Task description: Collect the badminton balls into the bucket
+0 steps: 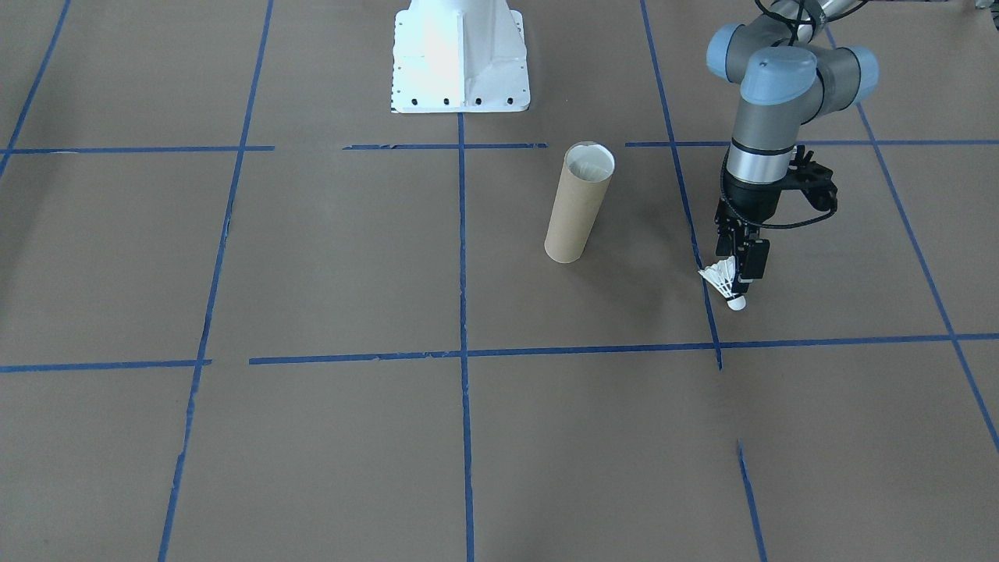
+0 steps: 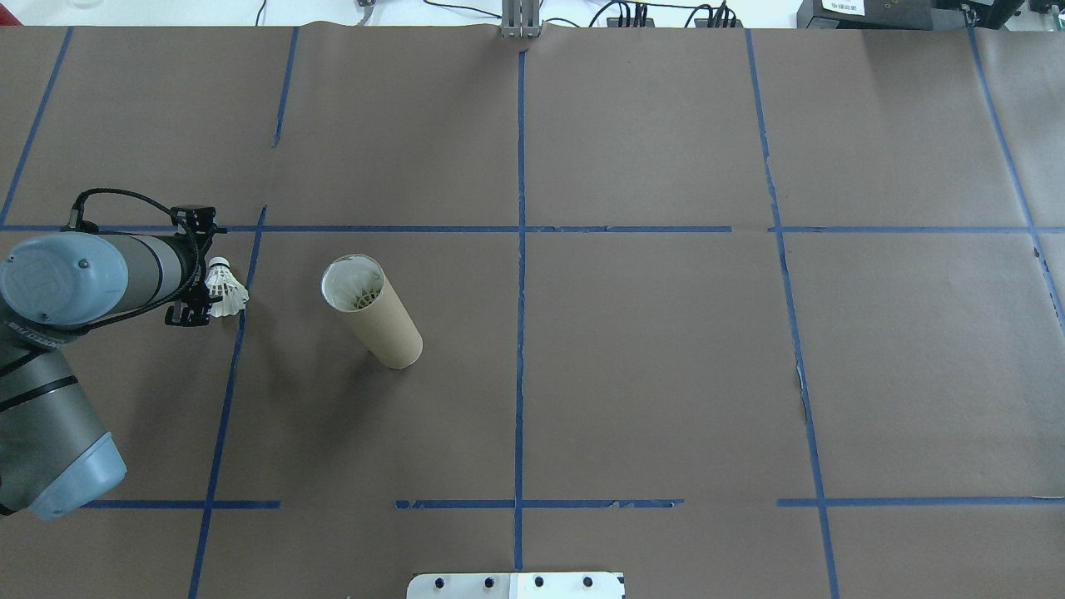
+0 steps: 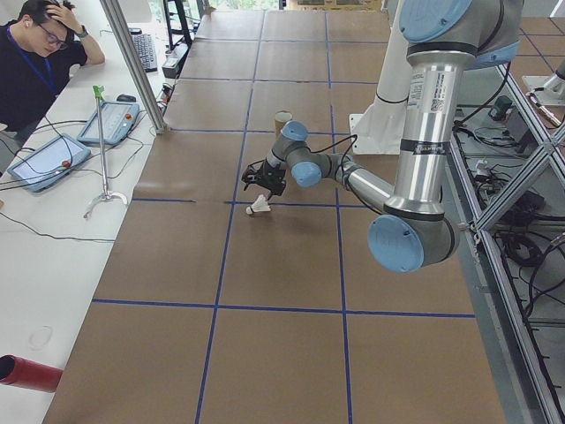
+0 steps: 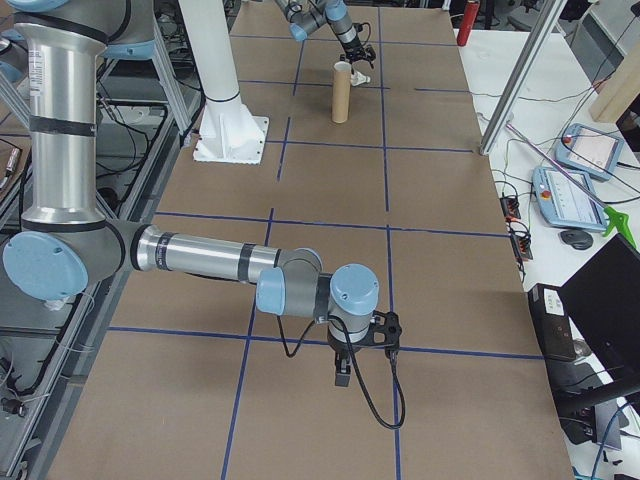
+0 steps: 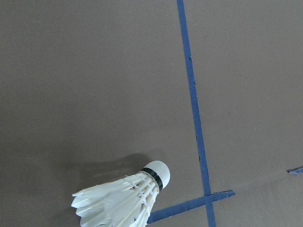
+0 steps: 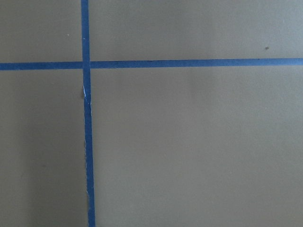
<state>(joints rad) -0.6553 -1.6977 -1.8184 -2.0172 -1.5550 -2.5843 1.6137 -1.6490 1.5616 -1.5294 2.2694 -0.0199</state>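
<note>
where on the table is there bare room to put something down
Nearly everywhere: the table's whole half on the robot's right, past the center blue tape line, lies bare, as does the operators' edge. The only crowded patch is on the robot's left, where the cardboard tube stands near the left gripper and the shuttlecock.

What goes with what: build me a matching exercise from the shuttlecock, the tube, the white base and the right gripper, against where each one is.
Things
1. shuttlecock
2. cardboard tube
3. white robot base
4. right gripper

Places
A. standing upright on the table, mouth open
B. lying on the table under the left gripper
C. hanging over the table, far from the tube
D. at the table's edge on the robot's side

Pairs: 1-B, 2-A, 3-D, 4-C
</note>
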